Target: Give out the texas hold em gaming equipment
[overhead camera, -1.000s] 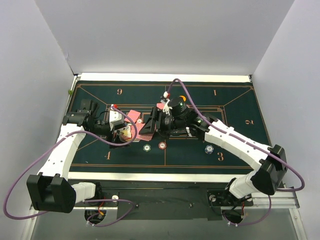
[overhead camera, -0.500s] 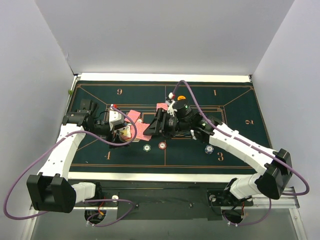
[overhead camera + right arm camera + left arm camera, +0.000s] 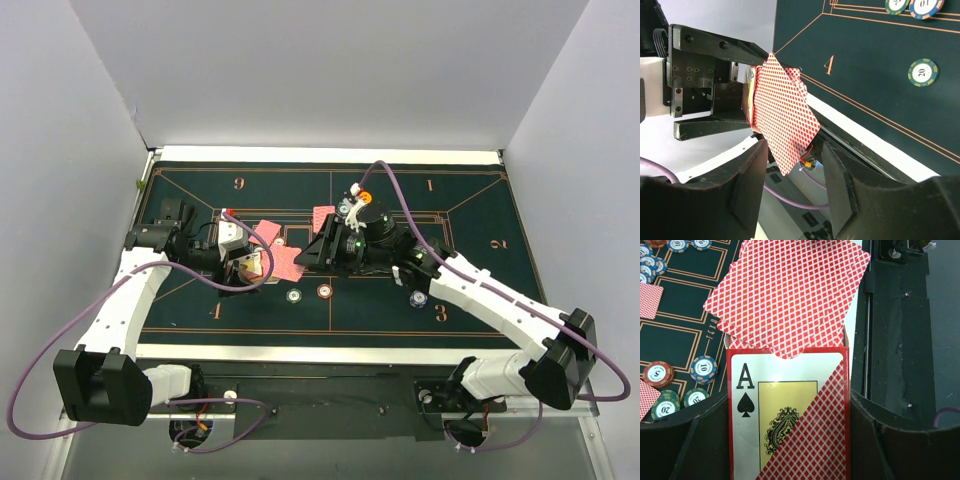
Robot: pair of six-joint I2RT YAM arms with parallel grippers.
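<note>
My left gripper (image 3: 787, 440) is shut on a card box (image 3: 785, 415) with an ace of spades on its face. Red-backed playing cards (image 3: 790, 295) fan out of the box's open end. In the top view the left gripper (image 3: 245, 265) holds the fan (image 3: 285, 262) over the mat's left-centre. My right gripper (image 3: 792, 175) is open, and the fan's lower corner (image 3: 785, 125) hangs between its fingers without being pinched. In the top view the right gripper (image 3: 312, 252) sits just right of the fan. Two loose cards (image 3: 266, 230) (image 3: 324, 214) lie on the green mat (image 3: 470, 220).
Single chips lie on the mat in front of the grippers (image 3: 294, 295) (image 3: 324, 291) (image 3: 418, 299). An orange disc (image 3: 365, 197) lies behind the right wrist. Several chips (image 3: 703, 369) lie left of the box in the left wrist view. A green chip (image 3: 923, 72) lies near the numeral 4.
My right arm has shifted to the right, its gripper drawing back along the fanned cards. The left arm and the box have stayed put.
</note>
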